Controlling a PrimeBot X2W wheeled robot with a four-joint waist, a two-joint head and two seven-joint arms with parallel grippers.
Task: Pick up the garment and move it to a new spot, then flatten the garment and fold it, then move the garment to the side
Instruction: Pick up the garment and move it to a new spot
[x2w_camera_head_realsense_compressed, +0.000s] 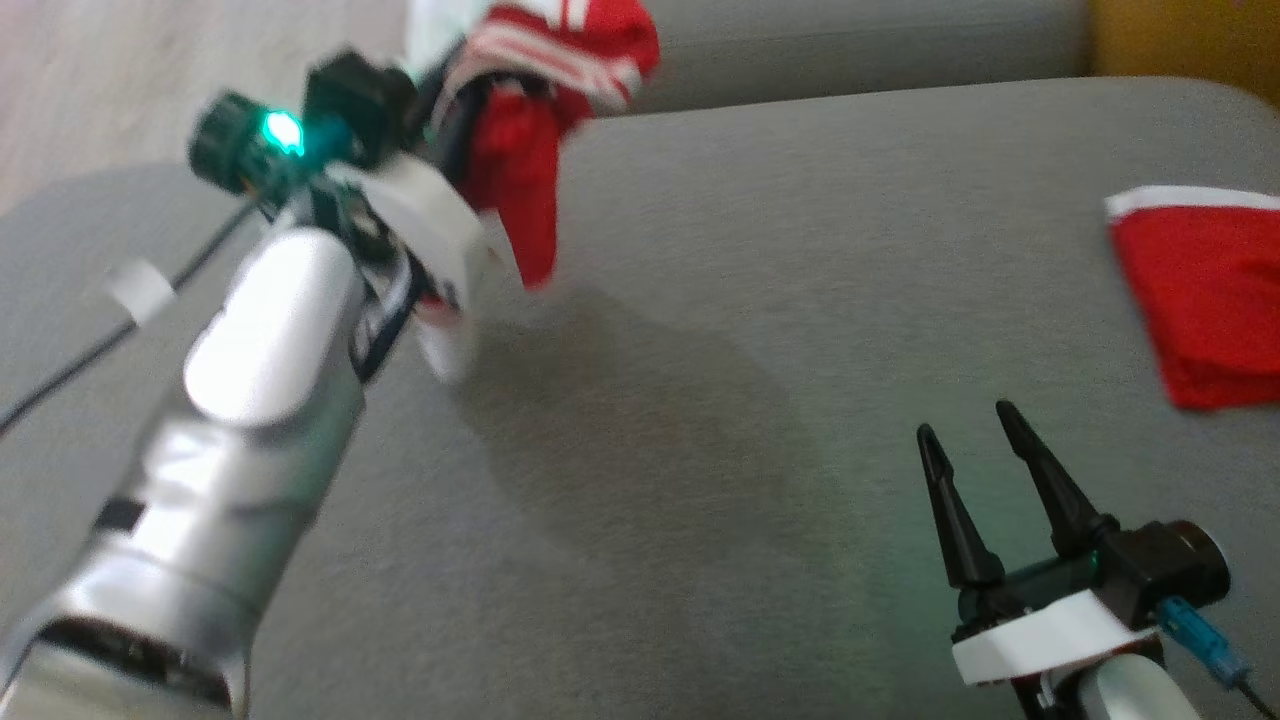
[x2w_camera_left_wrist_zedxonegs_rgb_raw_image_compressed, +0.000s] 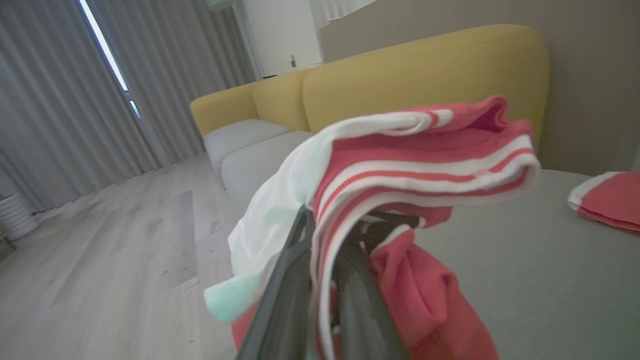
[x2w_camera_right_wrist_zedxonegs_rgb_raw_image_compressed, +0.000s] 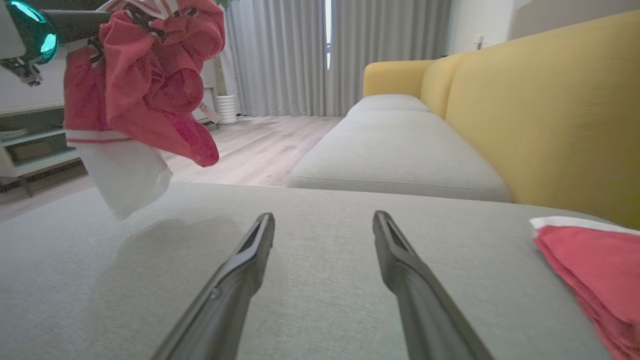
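The bunched red-and-white striped garment (x2w_camera_head_realsense_compressed: 520, 180) is held above the far left of the grey fabric seat cushion (x2w_camera_head_realsense_compressed: 800, 350); a folded red cloth (x2w_camera_head_realsense_compressed: 1210, 300) is laid on that cushion, far right.

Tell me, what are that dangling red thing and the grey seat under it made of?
The garment looks like soft knit cloth, probably cotton or a blend: matte red with white stripes, crumpling and drooping limply. The cushion seems to be woven upholstery fabric, matte grey, with a fine flecked grain.

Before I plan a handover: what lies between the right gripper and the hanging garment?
Just bare grey cushion below the garment, in the right wrist view.
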